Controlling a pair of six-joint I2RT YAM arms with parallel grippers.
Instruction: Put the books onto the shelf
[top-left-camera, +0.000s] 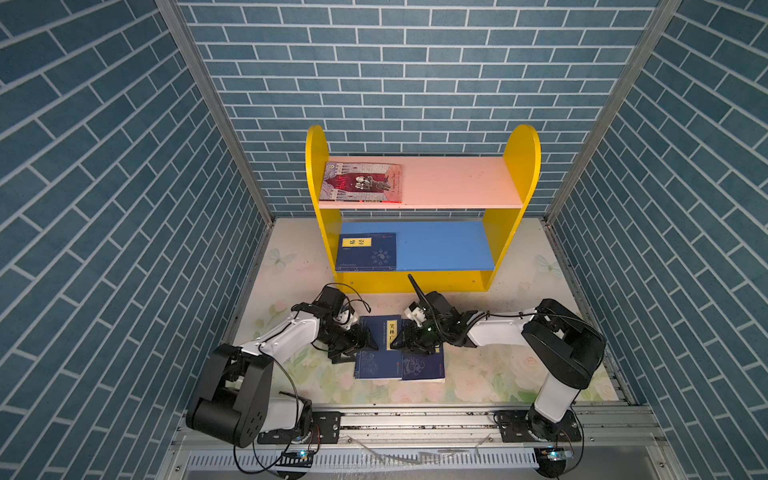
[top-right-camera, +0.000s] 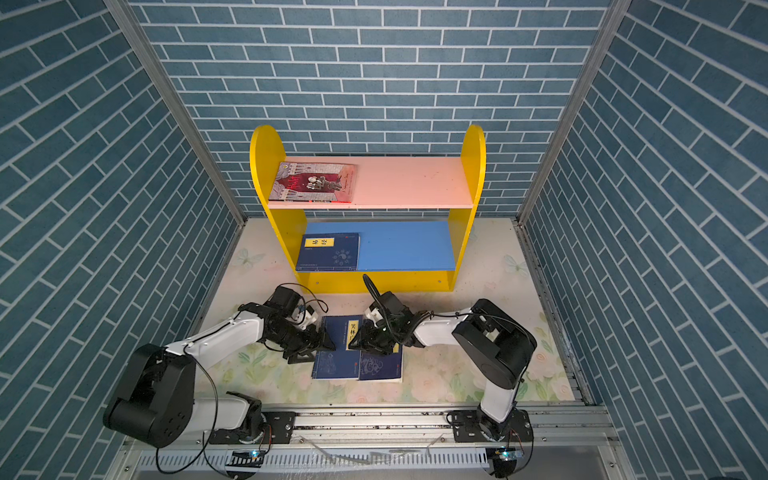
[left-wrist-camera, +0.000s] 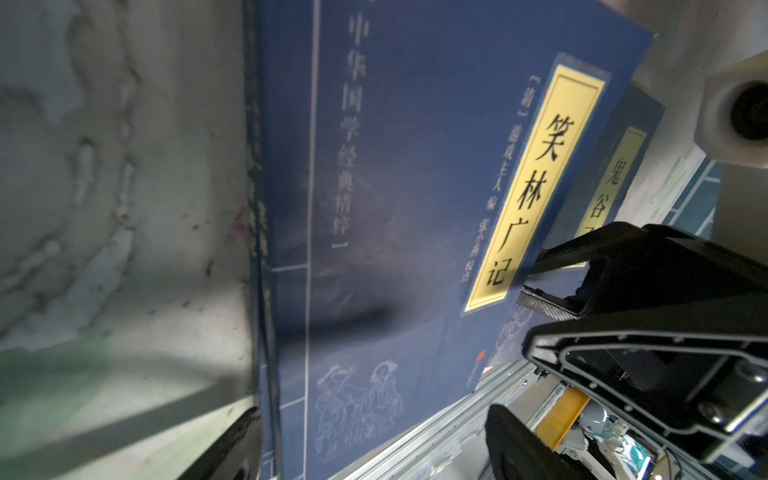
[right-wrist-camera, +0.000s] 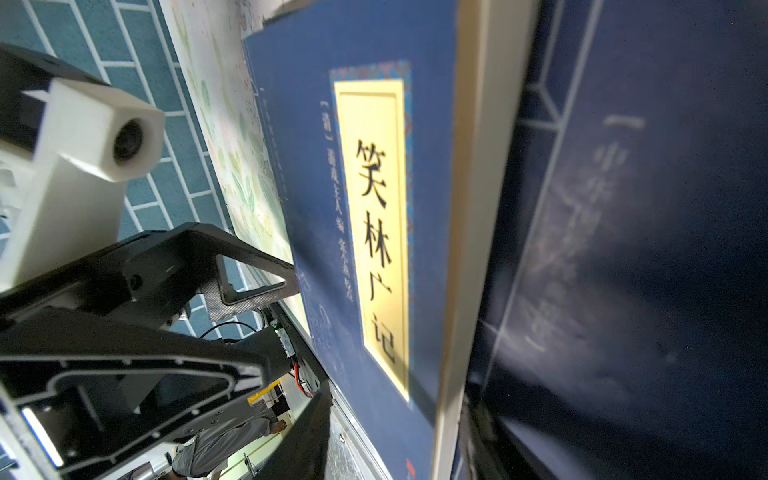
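Two claws meet over the top navy book (top-left-camera: 374, 361) at the front of the table (top-left-camera: 498, 365). Your left gripper (top-left-camera: 371, 341) is spread wide, its fingers (left-wrist-camera: 511, 444) straddling the cover's spine side and clamping nothing. Your right gripper (top-left-camera: 395, 341) is about half open at the opposite edge, by the yellow title label (right-wrist-camera: 370, 232). You cannot tell whether its fingers (left-wrist-camera: 544, 305) press the book. A second navy book (top-left-camera: 422, 365) lies partly beneath that edge. Behind them is the shelf (top-left-camera: 521, 153), with an illustrated book (top-left-camera: 361, 183) flat on its pink board (top-left-camera: 457, 183) and a third navy book (top-left-camera: 365, 251) on the blue board (top-left-camera: 444, 249).
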